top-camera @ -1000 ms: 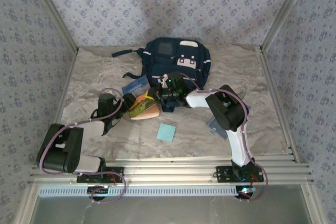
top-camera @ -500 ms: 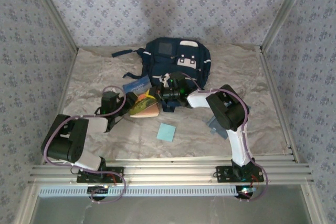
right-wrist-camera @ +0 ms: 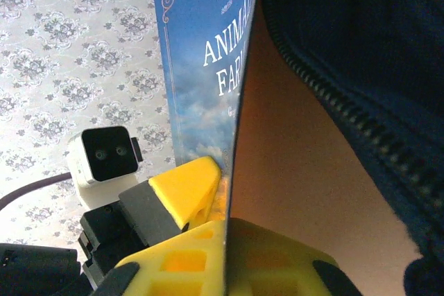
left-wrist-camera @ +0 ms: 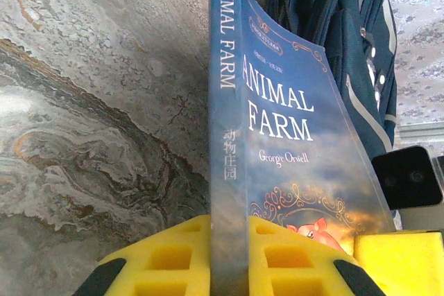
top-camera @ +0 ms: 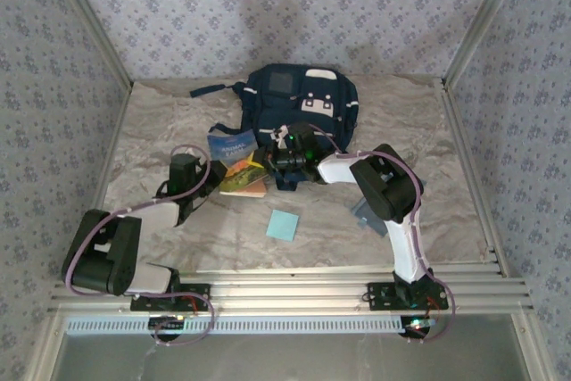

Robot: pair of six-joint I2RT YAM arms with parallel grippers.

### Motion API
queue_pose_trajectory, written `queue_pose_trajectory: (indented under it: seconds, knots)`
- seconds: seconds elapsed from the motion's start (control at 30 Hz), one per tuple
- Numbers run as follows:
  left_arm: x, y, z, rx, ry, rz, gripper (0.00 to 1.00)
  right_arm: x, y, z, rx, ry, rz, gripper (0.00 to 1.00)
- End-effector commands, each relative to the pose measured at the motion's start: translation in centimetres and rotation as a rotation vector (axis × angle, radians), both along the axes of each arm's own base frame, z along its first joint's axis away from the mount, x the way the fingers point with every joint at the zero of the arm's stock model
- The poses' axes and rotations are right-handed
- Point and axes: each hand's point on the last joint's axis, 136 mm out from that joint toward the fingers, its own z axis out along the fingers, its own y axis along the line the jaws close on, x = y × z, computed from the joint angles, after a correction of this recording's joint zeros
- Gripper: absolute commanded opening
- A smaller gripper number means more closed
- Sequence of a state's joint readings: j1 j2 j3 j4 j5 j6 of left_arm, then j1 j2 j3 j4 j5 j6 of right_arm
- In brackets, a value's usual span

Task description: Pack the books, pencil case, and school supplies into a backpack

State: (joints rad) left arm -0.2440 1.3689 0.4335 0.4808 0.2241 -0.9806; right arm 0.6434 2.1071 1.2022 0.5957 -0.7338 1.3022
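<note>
Three walls close in the table: the back wall (top-camera: 285,6), the left wall (top-camera: 45,131) and the right wall (top-camera: 526,131). All are papered in pale lilac-grey with a small repeating flower pattern. A soft shadow lies across the middle of the back wall. Metal posts (top-camera: 89,28) rise from the table's far corners. The table (top-camera: 161,122) has a marbled grey and beige top, creased in places. Along its near edge lie ribbed metal rails (top-camera: 294,285), then a white perforated strip (top-camera: 285,325), then a dull grey surface (top-camera: 285,359). The light is even and soft.
</note>
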Motion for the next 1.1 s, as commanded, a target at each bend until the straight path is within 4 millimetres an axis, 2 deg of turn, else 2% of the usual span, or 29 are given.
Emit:
queue_pose_trajectory:
  seconds: [0.0,0.03,0.13,0.2,0.4,0.57,0.7,0.87,1.07]
  knots:
    - [0.6,-0.3,3.0,0.001,-0.071,-0.008,0.0,0.0,0.0,0.6,-0.009,-0.025,-0.003,0.33]
    - [0.6,-0.1,3.4,0.007,-0.075,0.001,0.0,-0.1,0.0,0.7,-0.013,-0.028,-0.003,0.5]
    - [0.4,0.5,5.4,0.032,-0.099,0.021,0.0,-0.4,-0.2,1.0,-0.038,-0.046,0.0,0.84]
    - [0.2,1.0,7.3,0.053,-0.124,0.033,0.0,-0.8,-0.5,1.3,-0.065,-0.063,0.011,1.0]
    - [-0.4,2.9,11.8,0.08,-0.191,0.116,0.0,-1.7,-1.2,2.1,-0.116,-0.088,0.035,1.0]
    - [-0.1,5.1,14.4,0.05,-0.252,0.274,0.0,-2.7,-1.5,3.0,-0.148,-0.092,0.041,1.0]
    - [0.7,6.2,15.1,0.005,-0.31,0.388,0.0,-2.9,-0.8,5.1,-0.114,-0.094,0.011,1.0]
    - [1.6,5.8,15.2,-0.015,-0.343,0.471,0.0,-2.8,1.9,9.2,0.062,-0.075,-0.059,1.0]
    - [1.9,4.9,15.9,-0.067,-0.386,0.533,0.0,-2.6,4.1,10.4,0.193,-0.032,-0.123,1.0]
